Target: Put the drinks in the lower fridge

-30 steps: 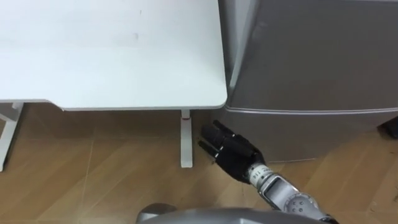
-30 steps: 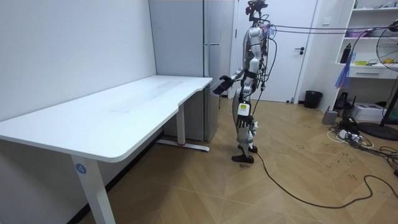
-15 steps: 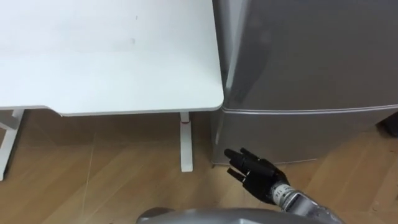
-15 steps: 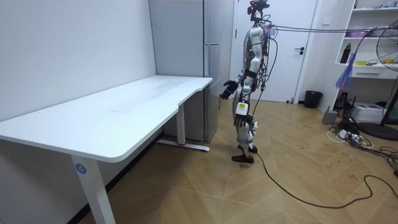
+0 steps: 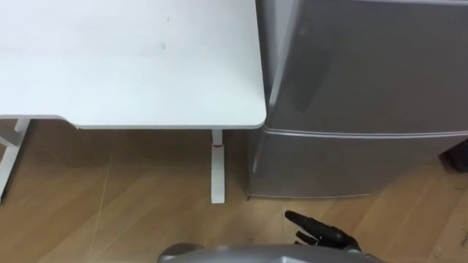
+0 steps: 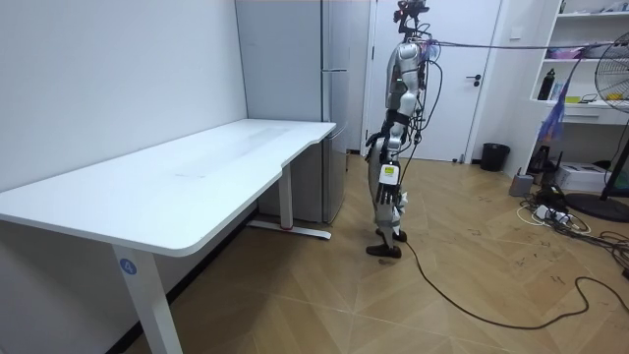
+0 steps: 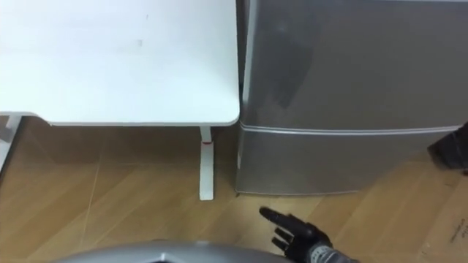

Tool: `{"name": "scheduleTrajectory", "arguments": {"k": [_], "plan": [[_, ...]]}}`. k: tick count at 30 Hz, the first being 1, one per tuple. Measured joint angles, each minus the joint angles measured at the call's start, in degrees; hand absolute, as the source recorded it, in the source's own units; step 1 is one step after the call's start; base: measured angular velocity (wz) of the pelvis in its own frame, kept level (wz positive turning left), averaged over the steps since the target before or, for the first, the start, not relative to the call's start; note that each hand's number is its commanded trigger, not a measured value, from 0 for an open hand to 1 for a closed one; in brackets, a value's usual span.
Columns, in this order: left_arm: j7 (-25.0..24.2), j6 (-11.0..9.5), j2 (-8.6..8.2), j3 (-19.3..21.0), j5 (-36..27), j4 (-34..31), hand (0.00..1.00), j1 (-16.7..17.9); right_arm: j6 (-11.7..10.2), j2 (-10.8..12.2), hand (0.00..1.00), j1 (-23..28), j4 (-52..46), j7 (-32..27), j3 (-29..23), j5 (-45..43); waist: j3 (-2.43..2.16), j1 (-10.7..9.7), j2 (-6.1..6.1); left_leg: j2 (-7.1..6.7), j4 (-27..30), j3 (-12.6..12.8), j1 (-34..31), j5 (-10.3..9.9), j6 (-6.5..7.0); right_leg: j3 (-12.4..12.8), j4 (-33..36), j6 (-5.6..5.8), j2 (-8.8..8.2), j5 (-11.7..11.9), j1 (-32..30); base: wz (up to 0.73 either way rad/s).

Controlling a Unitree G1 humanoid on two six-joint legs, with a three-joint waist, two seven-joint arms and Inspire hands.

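I stand facing a tall silver fridge (image 5: 365,66) with both doors closed. Its lower door (image 5: 344,164) meets the upper one at a seam about level with the tabletop. My right hand (image 5: 322,234) hangs low over the wooden floor in front of the lower door, clear of it, fingers straight and holding nothing. The same hand (image 7: 296,232) appears at the bottom edge of the right eye view. In the room view the fridge (image 6: 334,98) stands at the table's far end, and my left hand (image 6: 381,175) hangs by my hip.
A white table (image 5: 131,66) butts against the fridge's left side, its white leg (image 5: 216,164) close to the lower door's corner. A dark object (image 5: 459,155) sits on the floor at the fridge's right. Bare wooden floor lies in front of me.
My right hand has dropped from in front of the lower fridge door down toward my side, pulling back from the fridge. The fridge doors have stayed closed.
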Motion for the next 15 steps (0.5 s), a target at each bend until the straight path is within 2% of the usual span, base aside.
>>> {"name": "scheduleTrajectory", "arguments": {"k": [3,7,12,15], "plan": [[0.0,-0.2,0.03,0.4,-0.1,0.0,0.00,-0.4,-0.1,0.3,0.00,-0.1,2.2,-0.4,0.0,-6.5,0.02,0.0,-0.05,-0.02,0.0,0.0,0.0,0.0,0.00,0.5,0.0,-0.04,0.04,0.0,0.0,0.00],[0.0,-1.2,0.30,1.4,0.0,0.3,0.00,-0.6,-0.2,0.3,0.00,-0.2,4.3,-1.5,-1.0,-9.2,0.20,0.0,-0.31,-0.02,0.0,0.0,0.2,0.0,0.00,0.7,0.0,-0.07,0.05,-0.1,0.0,0.00],[-0.2,-2.1,0.33,5.0,0.8,2.6,0.00,-0.9,-0.3,0.9,0.00,-0.2,7.1,-2.3,-8.0,-14.2,0.27,-0.6,-0.36,-0.24,-0.1,-0.4,1.3,-0.1,0.06,0.1,-0.8,0.05,-0.10,-0.2,1.7,0.05],[-0.3,-2.1,0.41,5.3,2.2,3.5,0.00,-1.0,-1.3,0.9,0.00,-0.2,7.1,-2.6,-8.9,-18.8,0.27,-0.6,-0.34,-0.35,-0.1,-0.7,1.2,-0.1,0.11,0.1,-0.8,0.11,-0.17,-0.3,1.7,0.04]]}}
